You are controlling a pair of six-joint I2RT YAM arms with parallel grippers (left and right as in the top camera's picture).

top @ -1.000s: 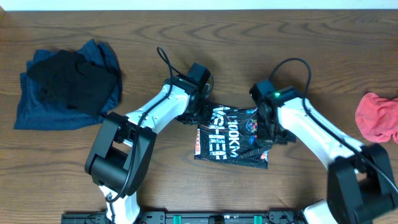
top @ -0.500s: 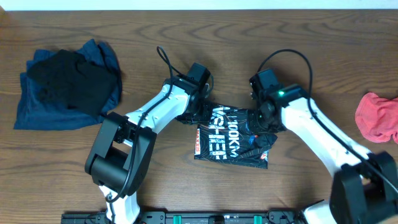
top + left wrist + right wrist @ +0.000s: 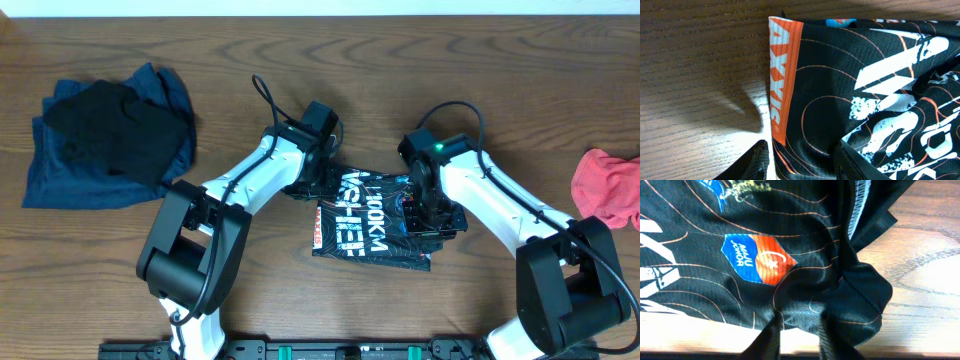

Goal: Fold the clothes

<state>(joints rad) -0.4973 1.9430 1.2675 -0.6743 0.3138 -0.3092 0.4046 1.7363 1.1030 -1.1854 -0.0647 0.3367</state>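
Mid-frame, the black orange-lined jersey shirt (image 3: 372,222) is steadied under the left gripper (image 3: 802,152), jaws apart; its corner is under the right gripper (image 3: 799,330), also open, likely for folding.

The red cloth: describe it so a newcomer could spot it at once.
Start at the wooden table; go to its right edge. The red cloth lies crumpled there: the only red garment, unlike the black printed shirt and the blue-black pile.

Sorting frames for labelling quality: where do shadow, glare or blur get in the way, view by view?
Overhead: evenly lit, sharp; print on the black shirt readable. Left wrist: a dark shadow and a bright patch on the table beside the orange band. Right wrist: sheen on the folds; the right gripper's fingers at the bottom are dark, soft.
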